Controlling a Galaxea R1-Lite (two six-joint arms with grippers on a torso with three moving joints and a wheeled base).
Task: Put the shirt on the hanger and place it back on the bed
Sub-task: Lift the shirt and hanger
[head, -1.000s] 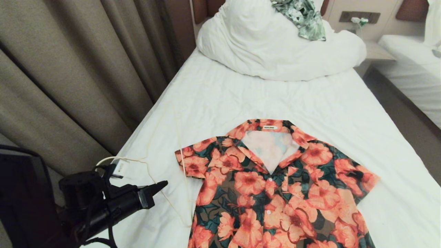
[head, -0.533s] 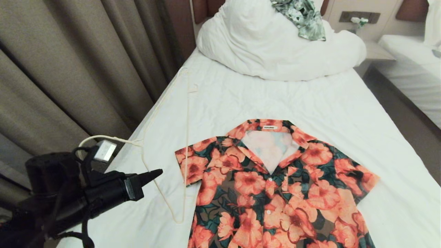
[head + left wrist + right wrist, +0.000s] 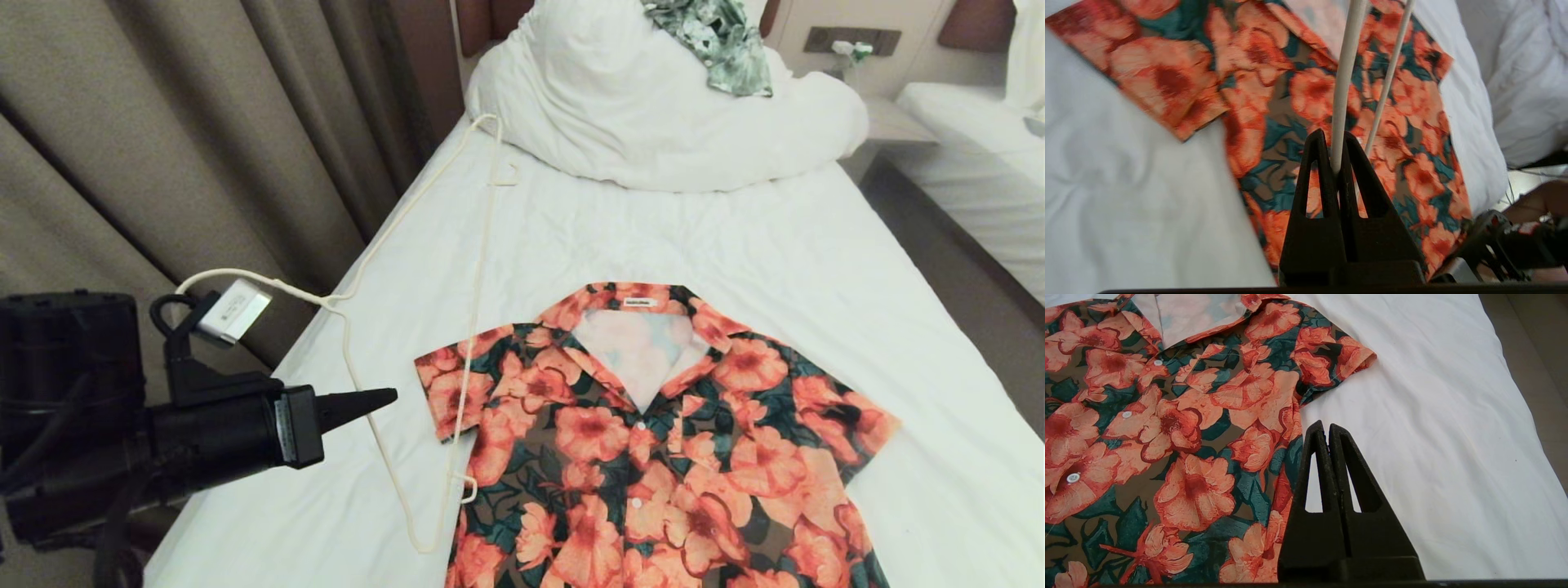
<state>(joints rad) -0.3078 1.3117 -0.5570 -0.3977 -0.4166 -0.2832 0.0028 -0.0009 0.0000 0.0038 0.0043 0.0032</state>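
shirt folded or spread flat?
Spread flat. The shirt lies face up on the bed, both sleeves out, collar open, buttons visible.

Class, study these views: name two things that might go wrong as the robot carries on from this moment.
1. The left claw pinches only one thin wire of the hanger; it might swivel or slip.
2. The hanger's lower end hangs over the shirt sleeve and might snag or rumple the fabric lying flat on the bed.
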